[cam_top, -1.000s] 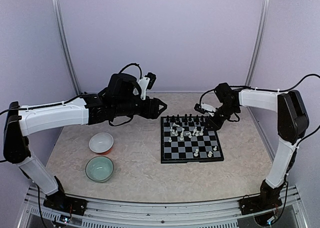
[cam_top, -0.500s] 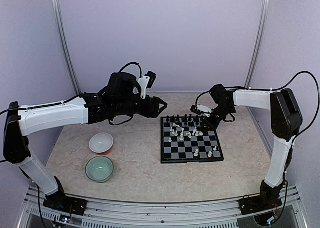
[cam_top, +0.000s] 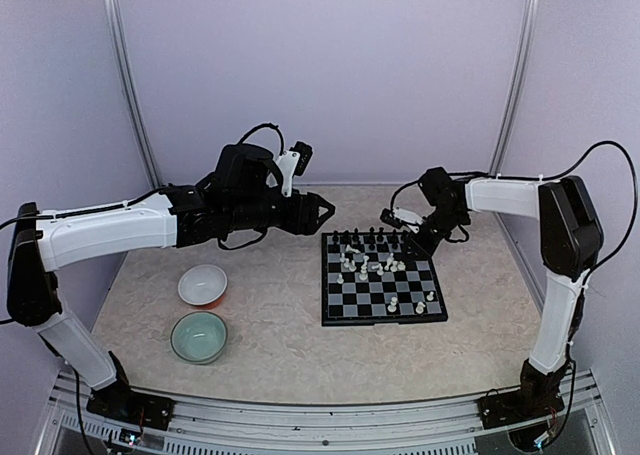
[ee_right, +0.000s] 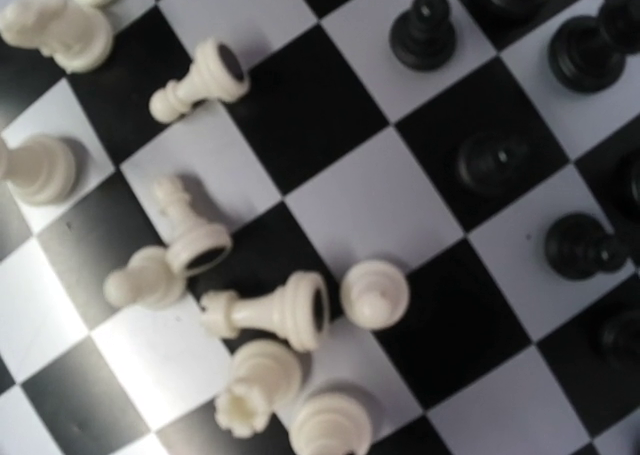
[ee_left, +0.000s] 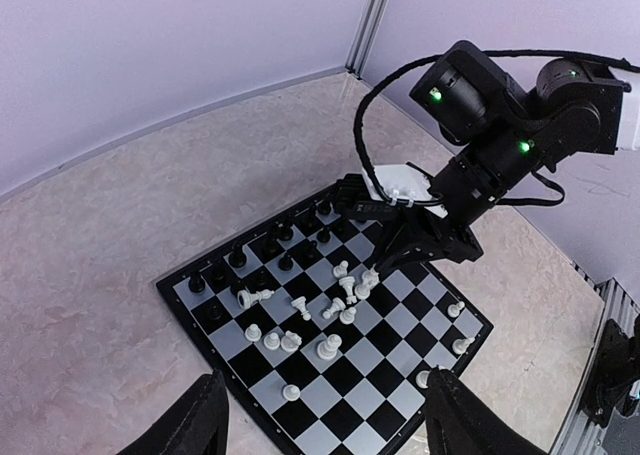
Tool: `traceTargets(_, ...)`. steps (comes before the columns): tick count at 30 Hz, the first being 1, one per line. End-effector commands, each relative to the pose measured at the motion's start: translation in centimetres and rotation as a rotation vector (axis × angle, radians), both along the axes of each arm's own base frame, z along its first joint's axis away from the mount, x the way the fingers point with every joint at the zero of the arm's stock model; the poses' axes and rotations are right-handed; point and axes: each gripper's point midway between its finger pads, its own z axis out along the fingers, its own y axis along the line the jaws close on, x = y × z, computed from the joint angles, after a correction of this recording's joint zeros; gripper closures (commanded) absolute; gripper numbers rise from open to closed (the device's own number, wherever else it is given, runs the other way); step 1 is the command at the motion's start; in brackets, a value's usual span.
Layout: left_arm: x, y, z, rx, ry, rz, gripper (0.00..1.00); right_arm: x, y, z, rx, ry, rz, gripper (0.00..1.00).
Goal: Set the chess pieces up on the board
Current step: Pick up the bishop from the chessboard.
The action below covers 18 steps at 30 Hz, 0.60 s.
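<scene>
The board (cam_top: 385, 300) lies right of centre; it also shows in the left wrist view (ee_left: 400, 355). Black chess pieces (cam_top: 370, 239) stand along its far rows. White chess pieces (cam_top: 365, 267) are bunched near the middle, several lying on their sides, and a few stand near the right edge (cam_top: 425, 301). My left gripper (cam_top: 325, 213) is open and empty, held above the table left of the board's far corner; its fingers (ee_left: 205, 425) frame the board. My right gripper (cam_top: 417, 241) hangs low over the board's far right corner (ee_left: 420, 247). Its fingers are out of the right wrist view, which shows fallen white pieces (ee_right: 270, 311) and black pawns (ee_right: 423, 32) up close.
A white bowl (cam_top: 202, 285) and a pale green bowl (cam_top: 198, 336) sit on the table at the left, below my left arm. Purple walls close in the back and sides. The right arm's cable (ee_left: 365, 145) loops above the board.
My right gripper has shifted a little toward the back and left over the board's far right corner, then held still. The left arm and the pieces have not moved.
</scene>
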Motion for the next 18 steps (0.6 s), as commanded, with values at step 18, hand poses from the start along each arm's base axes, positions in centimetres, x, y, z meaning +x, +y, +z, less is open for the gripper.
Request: traceTargets(18,-0.3,-0.7,0.7,0.003,-0.015,-0.024,0.33,-2.6,-1.6,2.7,-0.033,-0.058,0.0,1.0)
